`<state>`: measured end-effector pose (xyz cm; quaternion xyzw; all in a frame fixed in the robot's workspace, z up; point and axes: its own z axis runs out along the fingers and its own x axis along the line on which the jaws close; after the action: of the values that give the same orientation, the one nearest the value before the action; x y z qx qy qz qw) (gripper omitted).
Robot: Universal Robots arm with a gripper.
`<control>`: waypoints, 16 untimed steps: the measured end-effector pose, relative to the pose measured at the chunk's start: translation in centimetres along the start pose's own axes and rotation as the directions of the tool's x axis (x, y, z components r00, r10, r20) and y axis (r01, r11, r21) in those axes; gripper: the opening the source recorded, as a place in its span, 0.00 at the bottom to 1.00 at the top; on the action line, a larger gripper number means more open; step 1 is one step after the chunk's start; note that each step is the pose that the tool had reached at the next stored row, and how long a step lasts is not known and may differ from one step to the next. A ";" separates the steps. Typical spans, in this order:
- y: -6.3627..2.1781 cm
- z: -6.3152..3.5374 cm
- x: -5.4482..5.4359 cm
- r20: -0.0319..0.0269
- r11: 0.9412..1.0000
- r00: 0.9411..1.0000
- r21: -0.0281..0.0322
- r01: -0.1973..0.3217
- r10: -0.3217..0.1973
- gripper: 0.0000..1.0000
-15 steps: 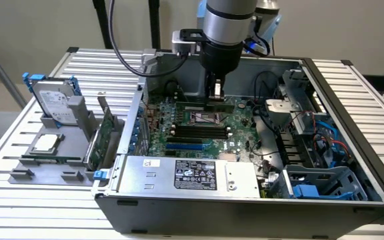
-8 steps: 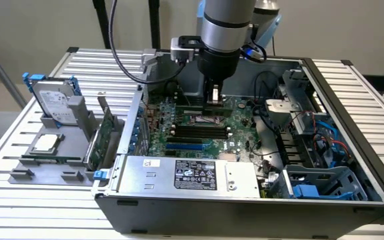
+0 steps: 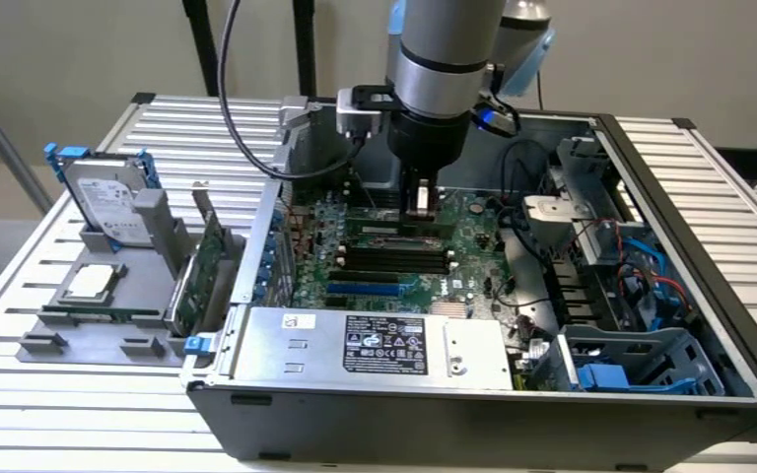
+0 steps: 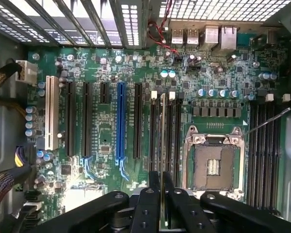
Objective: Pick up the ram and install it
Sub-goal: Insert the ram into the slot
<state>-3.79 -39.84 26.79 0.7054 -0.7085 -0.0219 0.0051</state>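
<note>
Wrist view: gripper (image 4: pixel 161 204) clamped on the ram (image 4: pixel 162 145), held edge-on directly below it, just over the motherboard (image 4: pixel 106 141) memory slots (image 4: pixel 170 141). Picked up; seating apparently not finished.

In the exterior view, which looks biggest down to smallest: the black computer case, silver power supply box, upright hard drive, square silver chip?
Largest first: black computer case; silver power supply box; upright grey hard drive; square silver chip.
</note>
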 end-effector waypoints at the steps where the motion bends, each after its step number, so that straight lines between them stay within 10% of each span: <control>1: -0.02 0.18 0.0 -0.001 1.000 1.000 0.000 0.000 0.000 0.00; 16: -0.33 2.40 0.1 -0.034 1.000 0.999 0.002 -0.002 0.002 0.00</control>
<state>-3.55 -39.83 24.38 0.7048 -0.7091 -0.0093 0.0166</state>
